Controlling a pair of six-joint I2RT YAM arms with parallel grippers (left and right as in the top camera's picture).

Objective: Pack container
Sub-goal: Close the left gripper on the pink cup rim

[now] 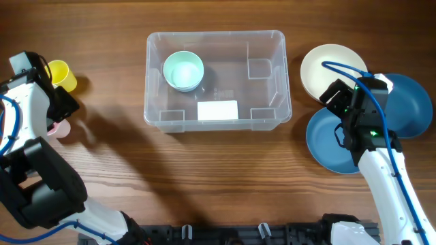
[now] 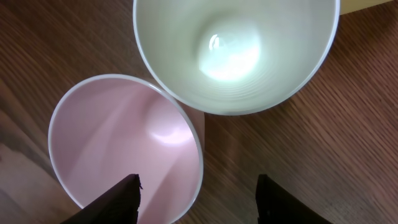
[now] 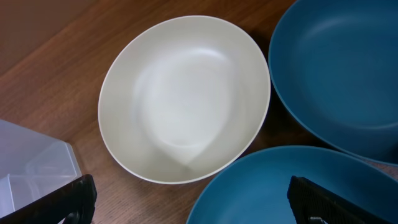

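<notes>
The container [image 1: 272,47] is a large clear plastic bin at the table's top centre, with a white label [image 1: 217,109] on its base and a pale mint bowl [image 1: 184,71] in its left part. My left gripper [image 2: 198,200] is open at the far left. It hangs over the right rim of a pink cup [image 2: 118,140], with a pale mint cup [image 2: 236,50] just beyond. My right gripper [image 3: 193,202] is open above the near rim of a cream bowl [image 3: 183,99] and the edge of a blue bowl [image 3: 280,186]. The container's corner [image 3: 31,168] shows at its left.
A second blue bowl [image 3: 342,68] lies right of the cream bowl, and the three overlap at the table's right [image 1: 405,102]. The yellow cup [image 1: 61,75] and pink cup [image 1: 58,128] stand near the left edge, by my left gripper [image 1: 65,103].
</notes>
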